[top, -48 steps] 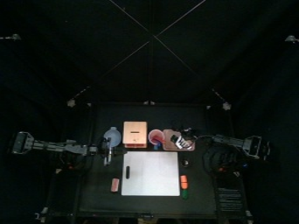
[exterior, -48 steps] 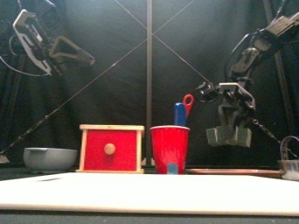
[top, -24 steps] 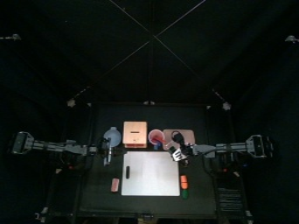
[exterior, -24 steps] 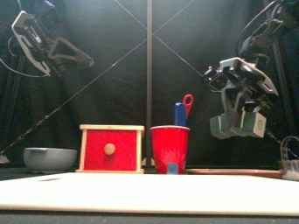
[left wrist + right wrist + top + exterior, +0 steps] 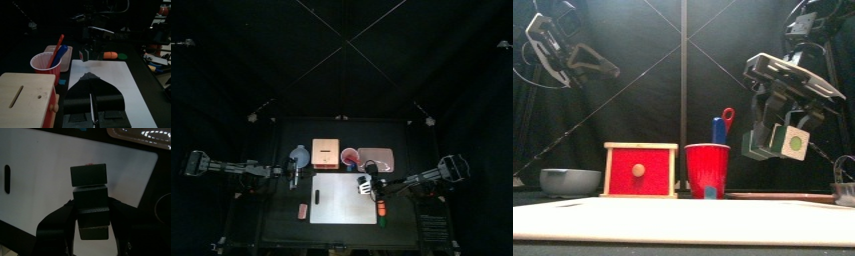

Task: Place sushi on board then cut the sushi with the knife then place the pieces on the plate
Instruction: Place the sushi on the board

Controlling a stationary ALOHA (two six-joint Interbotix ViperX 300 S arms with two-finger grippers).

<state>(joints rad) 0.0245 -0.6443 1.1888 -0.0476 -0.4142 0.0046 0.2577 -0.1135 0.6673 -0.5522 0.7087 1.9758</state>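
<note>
My right gripper (image 5: 368, 186) hangs over the back right part of the white cutting board (image 5: 342, 205), shut on the dark green sushi roll (image 5: 775, 141). The roll sits well above the board, tilted, its green round end (image 5: 795, 143) facing front. In the right wrist view the roll's stacked blocks (image 5: 89, 178) stick out past the jaws over the board (image 5: 40, 173). The red cup (image 5: 708, 170) holds a blue knife (image 5: 720, 128) and a red knife (image 5: 728, 117). The pink tray (image 5: 381, 157) lies behind the board. My left gripper (image 5: 295, 177) rests at the left, shut and empty.
A wooden box with a red drawer front (image 5: 640, 170) stands left of the cup, and a blue-grey bowl (image 5: 569, 181) left of that. An orange toy (image 5: 381, 208) lies by the board's right edge and a small red toy (image 5: 302, 209) by its left edge.
My right gripper has carried the sushi roll from above the pink tray forward and left, out over the board. The left arm has stayed still.
</note>
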